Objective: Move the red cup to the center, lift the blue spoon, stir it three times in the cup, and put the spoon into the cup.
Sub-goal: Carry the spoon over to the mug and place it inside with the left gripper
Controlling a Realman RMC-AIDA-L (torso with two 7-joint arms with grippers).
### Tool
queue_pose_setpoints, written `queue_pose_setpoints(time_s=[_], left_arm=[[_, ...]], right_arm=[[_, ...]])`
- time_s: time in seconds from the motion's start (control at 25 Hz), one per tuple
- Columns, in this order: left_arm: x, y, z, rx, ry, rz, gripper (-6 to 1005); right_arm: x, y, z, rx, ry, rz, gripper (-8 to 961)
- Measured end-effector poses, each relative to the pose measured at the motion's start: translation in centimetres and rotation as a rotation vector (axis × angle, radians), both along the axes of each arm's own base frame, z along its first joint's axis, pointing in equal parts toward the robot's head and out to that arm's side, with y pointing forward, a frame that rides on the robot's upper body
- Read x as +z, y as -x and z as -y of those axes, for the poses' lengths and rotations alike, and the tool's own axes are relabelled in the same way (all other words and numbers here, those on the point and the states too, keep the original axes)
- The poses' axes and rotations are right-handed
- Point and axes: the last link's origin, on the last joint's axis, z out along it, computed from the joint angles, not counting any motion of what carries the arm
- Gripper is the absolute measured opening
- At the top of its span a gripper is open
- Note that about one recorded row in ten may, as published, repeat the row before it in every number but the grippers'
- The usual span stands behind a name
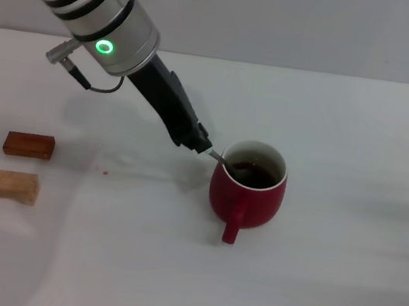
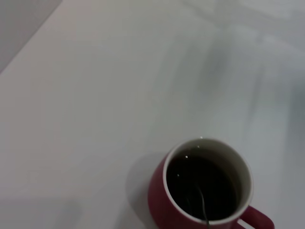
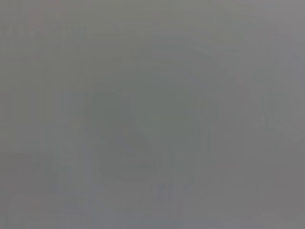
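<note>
The red cup (image 1: pixel 248 201) stands near the middle of the white table with its handle toward me and dark liquid inside. My left gripper (image 1: pixel 202 146) hangs just left of the cup's rim, shut on the blue spoon (image 1: pixel 216 156). Only the spoon's grey metal neck shows, slanting down over the rim into the liquid; its blue handle is hidden in the fingers. The left wrist view looks down into the cup (image 2: pixel 159 205), where the spoon's thin neck (image 2: pixel 202 202) dips into the dark liquid. My right gripper is out of view; the right wrist view shows plain grey.
A reddish-brown wooden block (image 1: pixel 29 145) and a pale wooden block (image 1: pixel 10 186) lie at the table's left side (image 1: pixel 92 260). A grey wall runs along the far edge.
</note>
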Motion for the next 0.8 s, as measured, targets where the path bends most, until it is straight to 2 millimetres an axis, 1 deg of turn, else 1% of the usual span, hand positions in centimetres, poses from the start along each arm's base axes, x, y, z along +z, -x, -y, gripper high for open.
queue_pose_setpoints(time_s=[0.12,0.28,0.52,0.68,0.8], left_arm=[[-0.1,0.3,0.3,0.010,0.012,0.005,128],[-0.4,0.0,0.6,0.003,0.024,0.018,128],[-0.9,-1.7,0.8,-0.039,0.051,0.070,127],[-1.0,-2.8,0.4,-0.078,0.043,0.085,124],[-1.1,-3.2,0.1,-0.097,0.024,0.090,122]], right_arm=[[-0.1,0.2,-0.2,0.003,0.004,-0.001,467],[-0.2,0.4,-0.5,0.007,0.006,0.005,467],[-0.4,0.4,-0.8,-0.004,0.015,0.017,468],[-0.4,0.3,-0.7,-0.008,0.016,0.017,468],[-0.5,0.2,-0.5,-0.011,0.016,0.014,467]])
